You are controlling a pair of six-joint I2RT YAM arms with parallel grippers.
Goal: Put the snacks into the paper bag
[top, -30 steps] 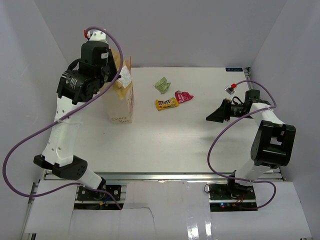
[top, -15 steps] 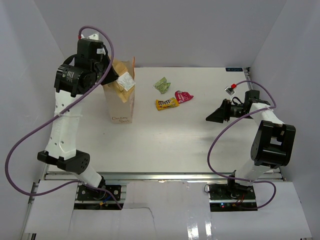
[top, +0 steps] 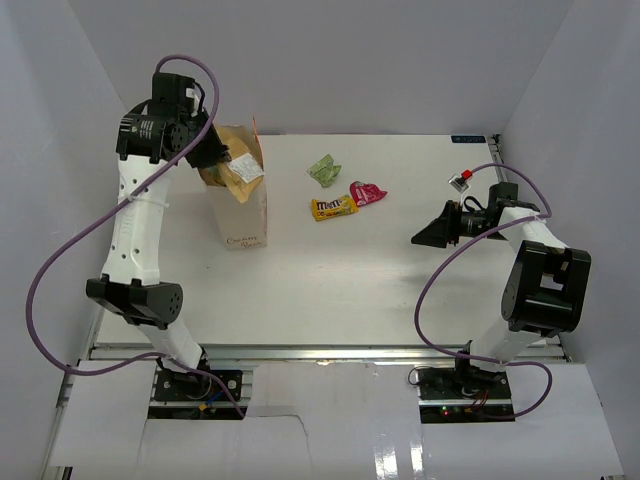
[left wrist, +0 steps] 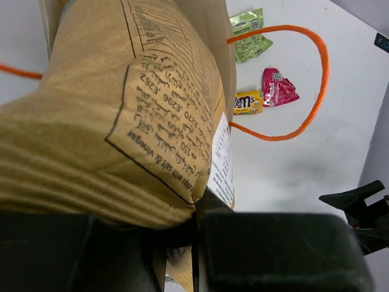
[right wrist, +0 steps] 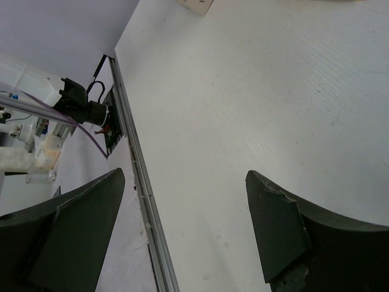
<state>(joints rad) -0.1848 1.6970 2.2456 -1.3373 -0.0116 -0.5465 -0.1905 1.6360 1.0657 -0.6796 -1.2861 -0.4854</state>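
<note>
Top external view: one paper bag (top: pixel 246 222) stands upright on the table (top: pixel 350 285). At its open mouth one tan pouch (top: pixel 238 176) with a white label sits tilted, and the left gripper (top: pixel 214 160) is clamped on its upper end. How far the pouch reaches down into the bag cannot be told. To the right of the bag lie three loose spots of candy: the green packets (top: pixel 324 170), which may be one or two lying together, one yellow M&M's packet (top: pixel 333 208) and, touching it, one pink-red packet (top: pixel 368 193). The right gripper (top: pixel 431 231) hangs low, well apart from the bag on the far side of the candy.

Left wrist view: the pouch (left wrist: pixel 115 121) fills the left and middle of the frame, pinched at the bottom by the left gripper (left wrist: pixel 194 228). One orange cord handle (left wrist: pixel 316 79) loops out from the bag's wall (left wrist: pixel 209 30). Beyond it lie the green packets (left wrist: pixel 250 36), the M&M's packet (left wrist: pixel 246 102) and the pink-red packet (left wrist: pixel 278 88).

Right wrist view: the right gripper (right wrist: pixel 182 176) has its two fingers (right wrist: pixel 79 225) spread wide over bare table (right wrist: pixel 243 91), holding nothing.
</note>
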